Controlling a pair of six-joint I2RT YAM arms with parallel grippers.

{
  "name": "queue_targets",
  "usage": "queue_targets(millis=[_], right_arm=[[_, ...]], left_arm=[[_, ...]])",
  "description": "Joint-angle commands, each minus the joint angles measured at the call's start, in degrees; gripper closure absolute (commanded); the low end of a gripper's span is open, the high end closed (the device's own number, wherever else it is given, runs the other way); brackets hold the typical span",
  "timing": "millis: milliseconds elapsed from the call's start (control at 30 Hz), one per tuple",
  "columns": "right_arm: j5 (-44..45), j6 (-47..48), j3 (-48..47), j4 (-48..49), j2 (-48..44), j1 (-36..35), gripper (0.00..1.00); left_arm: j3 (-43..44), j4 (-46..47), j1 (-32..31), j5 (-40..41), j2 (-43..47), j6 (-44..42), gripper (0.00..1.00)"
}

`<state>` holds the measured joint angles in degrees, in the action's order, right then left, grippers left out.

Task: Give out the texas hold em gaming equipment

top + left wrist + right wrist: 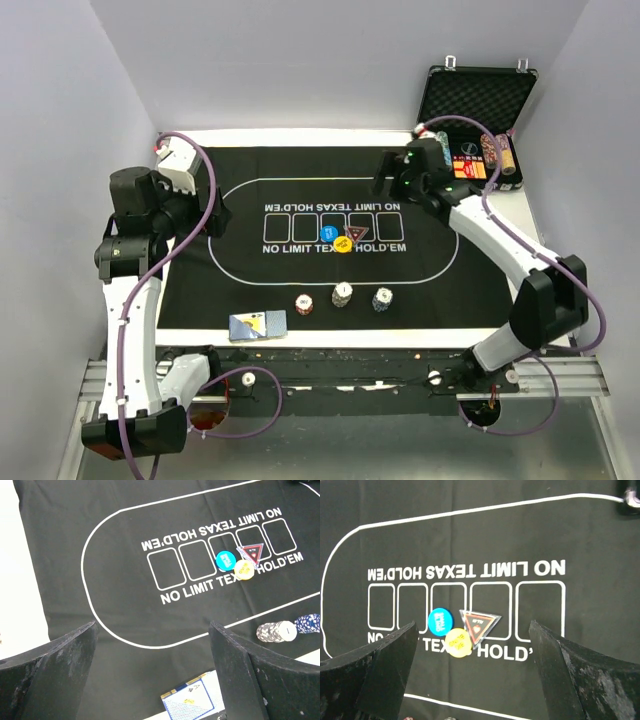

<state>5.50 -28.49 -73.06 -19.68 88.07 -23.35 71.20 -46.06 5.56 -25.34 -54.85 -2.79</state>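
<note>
Gaping wide and holding nothing, the left end effector (152, 630) hangs over the left part of the black felt mat (100, 580). The right end effector (472, 627), equally spread and bare, hovers above the printed card boxes in the middle of its wrist view.

Three short chip stacks stand in a row at lower centre of the overhead view, each apart from the next: the red stack (304, 303), the white stack (342, 295) and the blue stack (382, 299). The playing cards (257, 325) lie just left of them at the mat's lower edge, a small, slightly fanned pile. At the centre of the mat the blue button (439, 621), the yellow button (457, 643) and the triangular marker (480, 625) huddle together, touching. The open case (480, 100) sits at upper right on the worktop, with what look like more chips in rows.

The chips look hard and smooth-rimmed with striped edges. A stack is probably loose and would shear if pinched high, so it is better squeezed low across its sides. The cards seem thin, slick and bendy. Flat on felt they give little to grip, so the mat-edge side is likely the best place to take hold. The buttons and marker are thin, rigid, glossy plates, light enough to skid, and would best be nipped across their edges. The felt is matt and soft, the case lid foam-lined.
</note>
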Motion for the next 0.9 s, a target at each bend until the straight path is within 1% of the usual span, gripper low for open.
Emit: queue_targets(millis=[0,67,167,400,467,633,867], right_arm=[[8.4,3.2,-5.0,-3.7,3.2,-6.3,0.0],[10.7,3.0,-6.3,-3.0,5.1,-8.9,0.0],[12.0,2.3,-8.5,-1.5,8.5,-12.3,0.0],[13.7,2.7,-19.0,-3.6,21.3,-18.0,0.0],[14.2,2.7,-20.7,-3.8,24.1,-19.1,0.01],[14.6,2.2,-22.0,-3.6,28.6,-20.0,0.05],[13.3,1.5,-20.2,-2.6,31.2,-20.6,0.12]], left_arm=[[-1.2,-0.1,0.1,-0.3,0.4,-0.7,0.01],[-0.5,-1.2,0.2,-0.1,-1.1,-1.1,0.01],[2.9,-4.4,0.2,2.0,-4.7,-0.2,0.01],[8.1,-6.8,1.3,-0.6,-9.1,2.2,0.01],[8.9,-7.1,1.7,-1.3,-10.0,2.4,0.01],[8.9,-7.3,2.4,-2.0,-10.5,2.3,0.01],[8.3,-7.8,2.5,-1.3,-10.5,1.1,0.01]])
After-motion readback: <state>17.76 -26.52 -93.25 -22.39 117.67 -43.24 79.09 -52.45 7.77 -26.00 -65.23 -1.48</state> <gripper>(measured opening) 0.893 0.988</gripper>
